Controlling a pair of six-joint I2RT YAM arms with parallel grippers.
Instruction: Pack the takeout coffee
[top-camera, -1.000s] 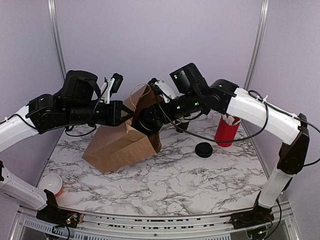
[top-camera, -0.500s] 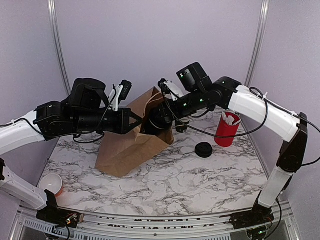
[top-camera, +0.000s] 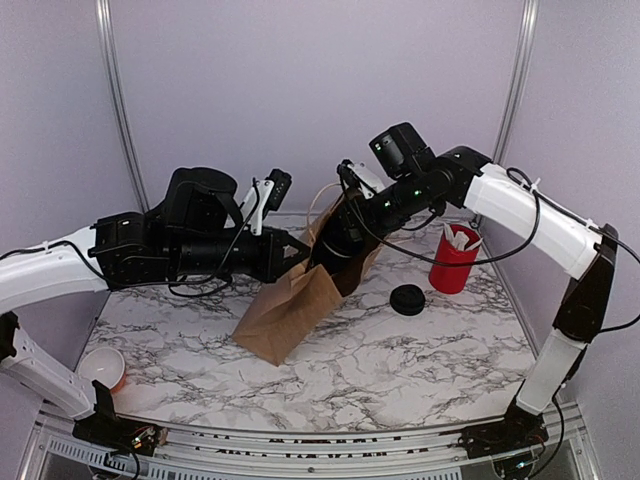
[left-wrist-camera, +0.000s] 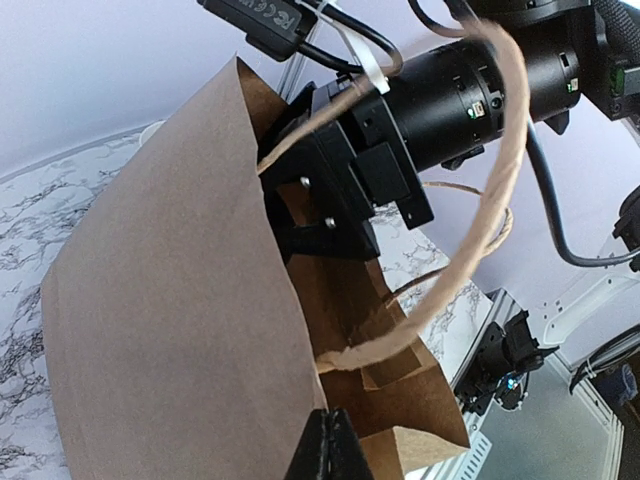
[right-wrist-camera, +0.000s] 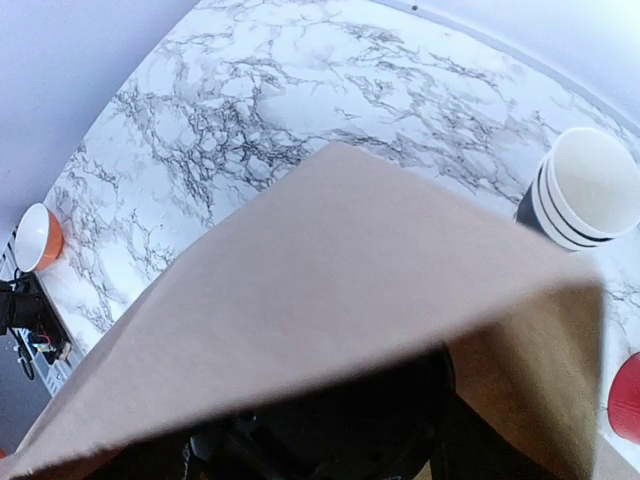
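At the counter's (top-camera: 420, 350) near-left corner, an orange bowl (top-camera: 100, 368) with a white inside; further in, the left claw (top-camera: 298, 252) pressed together on the rim of a tilted brown paper bag (top-camera: 290, 305), with twine handles (left-wrist-camera: 480, 200) looping above its mouth. Right of that, the right claw (left-wrist-camera: 325, 215) inside the bag's mouth, tips hidden, impossible to tell whether spread or gripping; takeout coffee visible at that claw. Farther right, a loose black lid (top-camera: 407, 299) and a red cup (top-camera: 452, 262); from the right wrist, a stack of white-rimmed black cups (right-wrist-camera: 585, 190) beyond the bag.
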